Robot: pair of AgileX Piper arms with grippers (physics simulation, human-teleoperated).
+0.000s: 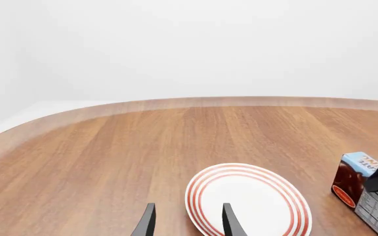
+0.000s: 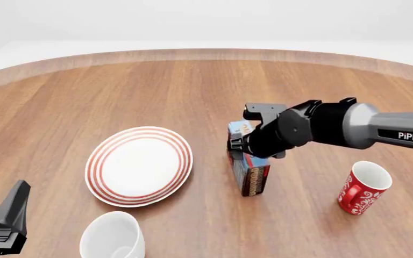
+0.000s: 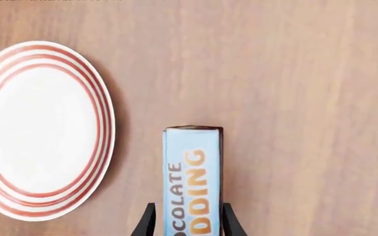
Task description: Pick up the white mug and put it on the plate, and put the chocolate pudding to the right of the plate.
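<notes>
Reaching in from the right side of the wooden table [image 2: 192,86], the right arm [image 2: 350,126] points its right gripper [image 3: 185,221] straight down over the chocolate pudding [image 2: 248,169]. The carton stands on the table just right of the plate [image 2: 139,165], a strip of bare wood between them. In the right wrist view its light-blue face with orange lettering sits between the two dark fingers [image 3: 145,222], which lie close against its long sides, but the claw is open, not grasping the carton.

The plate lies flat with nothing on it. The white mug [image 2: 113,236] stands upright on the table at the near edge, just in front of the plate and apart from it. A red mug [image 2: 363,188] with a white pattern stands to the right of the carton, well apart.

The left gripper [image 1: 185,221] is low at the near left corner. Its fingers are spread, holding nothing.
</notes>
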